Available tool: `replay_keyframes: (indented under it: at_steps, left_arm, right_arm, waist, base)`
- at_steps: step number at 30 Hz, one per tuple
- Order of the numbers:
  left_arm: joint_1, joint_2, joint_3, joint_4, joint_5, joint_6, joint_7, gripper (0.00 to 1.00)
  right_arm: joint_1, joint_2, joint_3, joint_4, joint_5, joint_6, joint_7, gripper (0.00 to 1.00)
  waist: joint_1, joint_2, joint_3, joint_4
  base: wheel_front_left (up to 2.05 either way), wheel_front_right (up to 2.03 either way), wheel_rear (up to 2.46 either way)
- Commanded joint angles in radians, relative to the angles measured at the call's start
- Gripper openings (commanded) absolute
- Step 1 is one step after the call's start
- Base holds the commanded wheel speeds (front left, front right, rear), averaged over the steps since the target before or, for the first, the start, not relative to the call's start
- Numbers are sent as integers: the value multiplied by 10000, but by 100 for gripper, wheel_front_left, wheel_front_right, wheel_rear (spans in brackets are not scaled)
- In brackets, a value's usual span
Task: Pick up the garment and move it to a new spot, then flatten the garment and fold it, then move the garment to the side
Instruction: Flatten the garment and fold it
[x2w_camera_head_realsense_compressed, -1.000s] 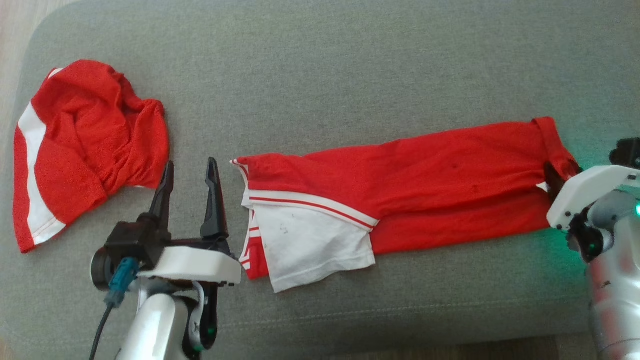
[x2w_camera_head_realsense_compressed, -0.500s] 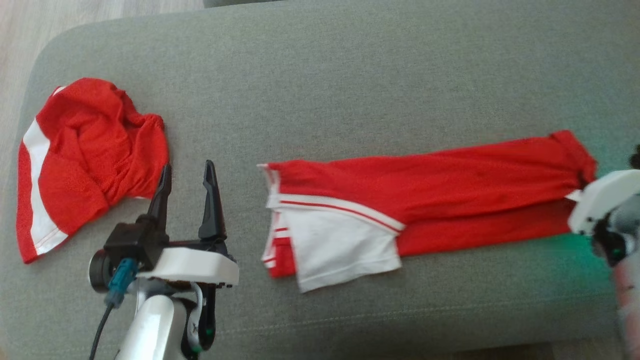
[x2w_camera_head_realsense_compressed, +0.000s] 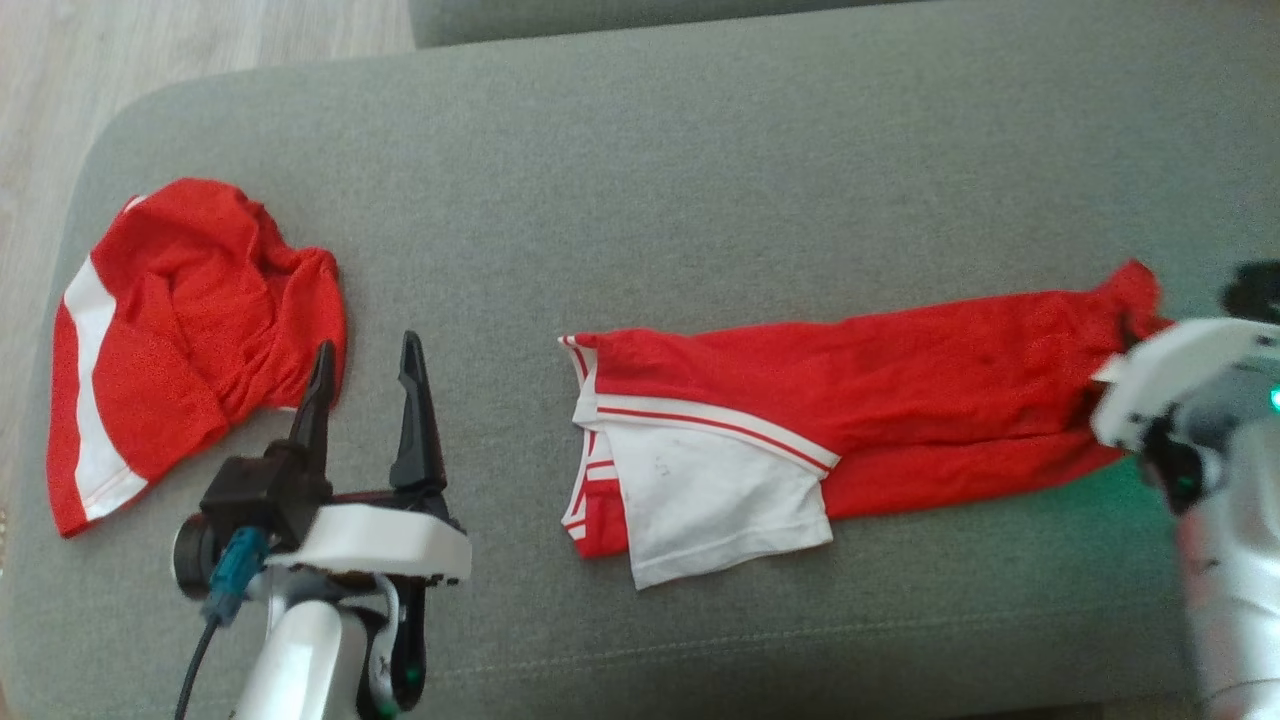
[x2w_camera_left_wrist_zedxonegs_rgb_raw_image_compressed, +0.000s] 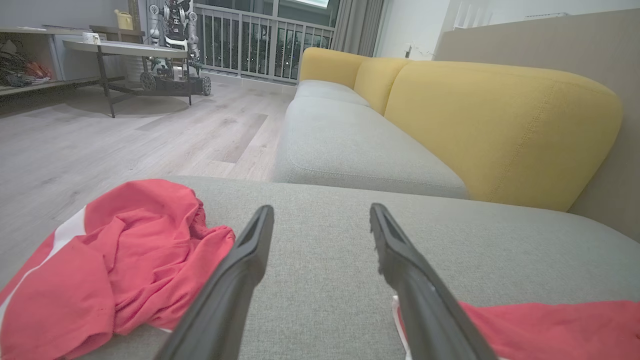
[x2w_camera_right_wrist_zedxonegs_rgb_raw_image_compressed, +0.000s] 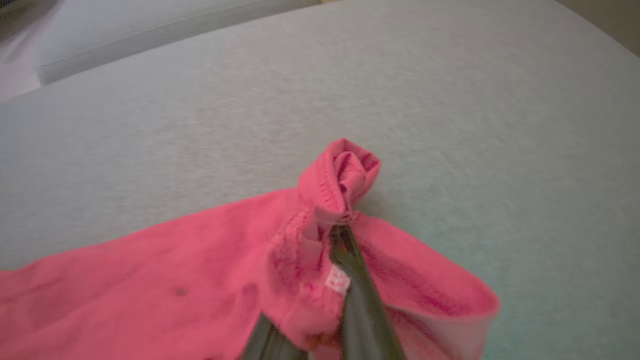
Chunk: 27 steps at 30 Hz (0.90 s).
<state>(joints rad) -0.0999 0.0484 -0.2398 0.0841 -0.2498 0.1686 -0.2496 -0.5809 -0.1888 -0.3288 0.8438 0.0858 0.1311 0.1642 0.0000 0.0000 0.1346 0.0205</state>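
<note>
In the head view the right gripper (x2w_camera_head_realsense_compressed: 1122, 340), spread a second ago, is now pressed together, pinching the bunched end of the long red jersey garment with a white panel (x2w_camera_head_realsense_compressed: 900, 400). The garment's striped end has drawn away from the spread left gripper (x2w_camera_head_realsense_compressed: 366, 345) across the grey fabric cushion (x2w_camera_head_realsense_compressed: 700, 200). In the left wrist view its fingers gape above the cushion, with a crumpled red-and-white cloth (x2w_camera_head_realsense_compressed: 190, 330) to their left and the garment beside the right finger. In the right wrist view the closed fingers clamp the garment's puckered hem.

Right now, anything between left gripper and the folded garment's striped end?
Nothing visible: bare sofa cushion separates the open left gripper from the folded garment; the crumpled red garment lies on the gripper's other side.
</note>
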Motion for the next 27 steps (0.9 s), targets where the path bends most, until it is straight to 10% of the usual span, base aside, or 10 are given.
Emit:
replay_keyframes:
  at_steps: [1, 17, 27]
  left_arm:
    - [-75, 18, 432, -353, -63, 103, -122, 100]
    - [456, 18, 419, -347, -331, 156, -122, 100]
    - [449, 18, 260, -375, -437, 182, -122, 100]
  right_arm:
    - [-87, 194, 527, -661, 203, -4, 127, 0]
    - [2181, 1380, 3749, -5868, 4861, -4, 3055, 0]
    - [2362, 1384, 6043, -4933, 7735, -4, 1718, 0]
  waist:
    - [0, 0, -174, -89]
    - [0, 0, -1244, -90]
    - [0, 0, -1034, 603]
  base:
    - [0, 0, 0]
    - [0, 0, 0]
    - [0, 0, 0]
